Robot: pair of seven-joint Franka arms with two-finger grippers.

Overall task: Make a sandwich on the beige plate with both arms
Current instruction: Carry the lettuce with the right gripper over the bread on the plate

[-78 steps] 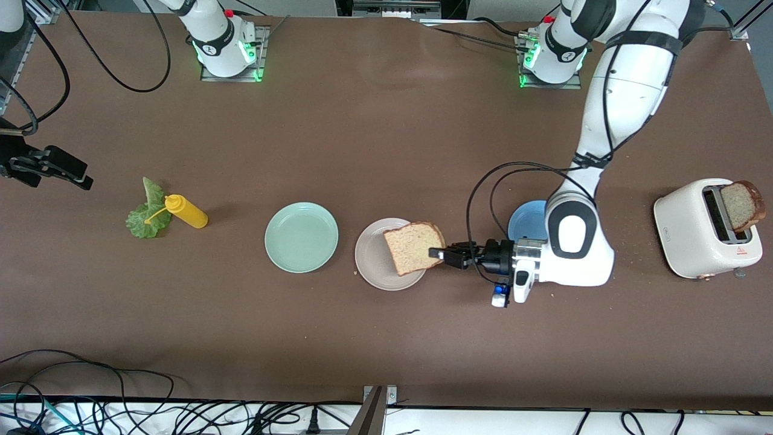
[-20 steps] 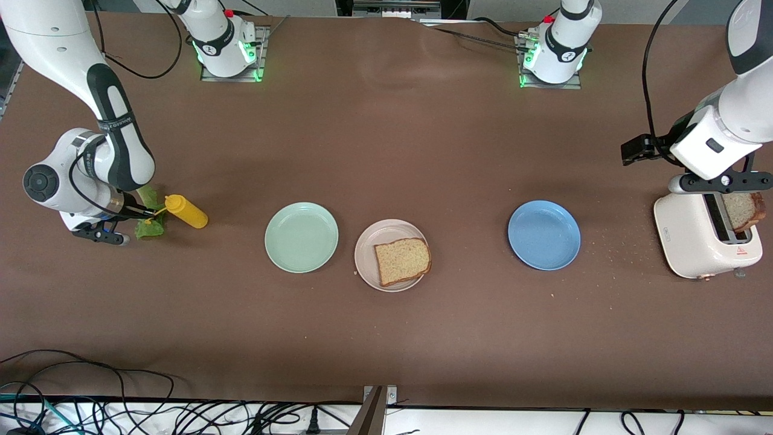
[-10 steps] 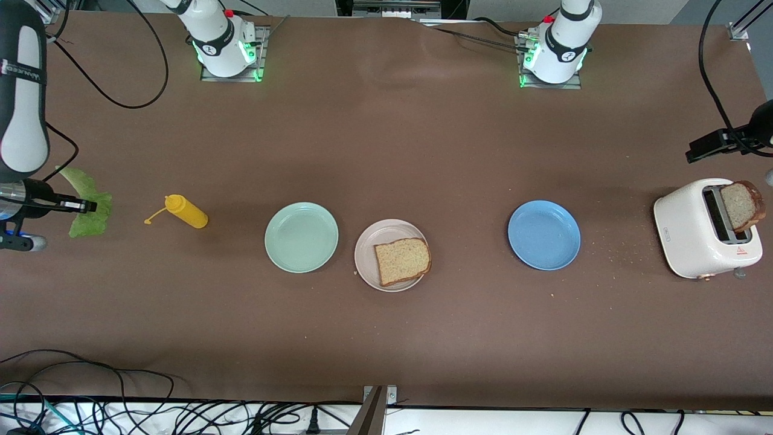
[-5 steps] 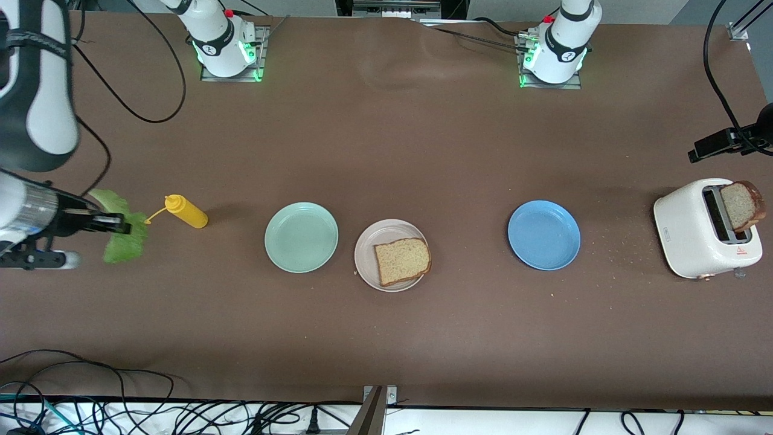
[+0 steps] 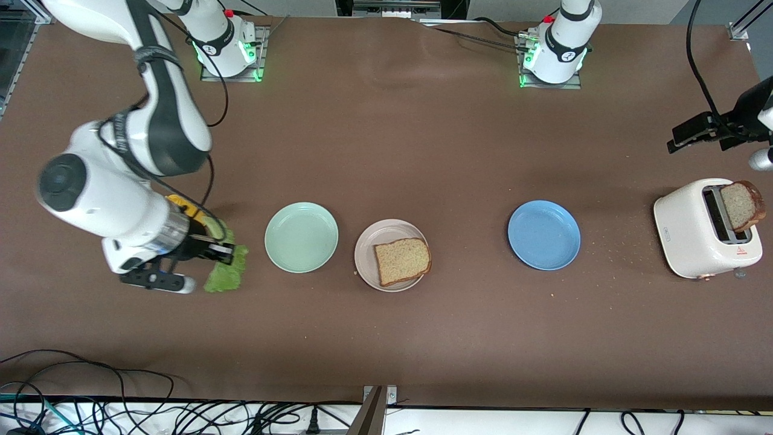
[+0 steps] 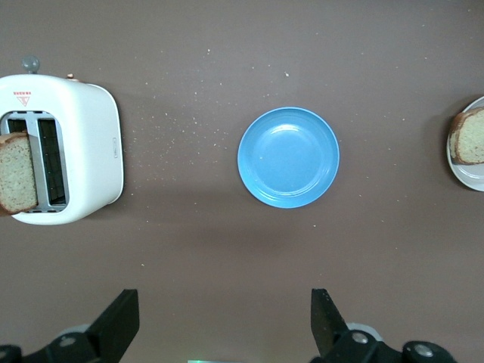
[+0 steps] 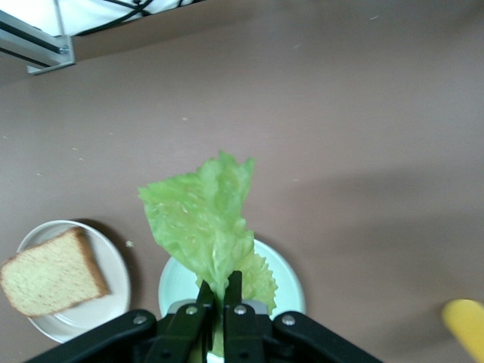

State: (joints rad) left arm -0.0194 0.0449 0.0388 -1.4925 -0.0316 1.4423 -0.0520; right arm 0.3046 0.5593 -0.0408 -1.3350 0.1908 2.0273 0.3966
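One slice of bread point(image 5: 402, 260) lies flat on the beige plate point(image 5: 366, 256), toward the rim on the left arm's side, and you can see the plate sits between the mint green plate point(image 5: 301, 237) and the blue plate point(image 5: 543, 234), just beside the green one and well apart from the blue one. A second slice point(image 5: 740, 205) stands in the slot of the white toaster point(image 5: 688, 232) at the left arm's end of the table. Your lettuce leaf point(image 5: 224, 273) hangs from the right gripper point(image 5: 222, 252), whose fingers are pinched together on its stem end; the gripper is in the air over bare table beside the mint green plate, on the side toward the right arm's end. The yellow squeeze bottle point(image 5: 186, 208) is mostly hidden under the right arm's wrist. Your left gripper point(image 5: 685, 132) waits high over the table by the toaster, fingers point(image 6: 119, 321) spread wide with nothing between them.
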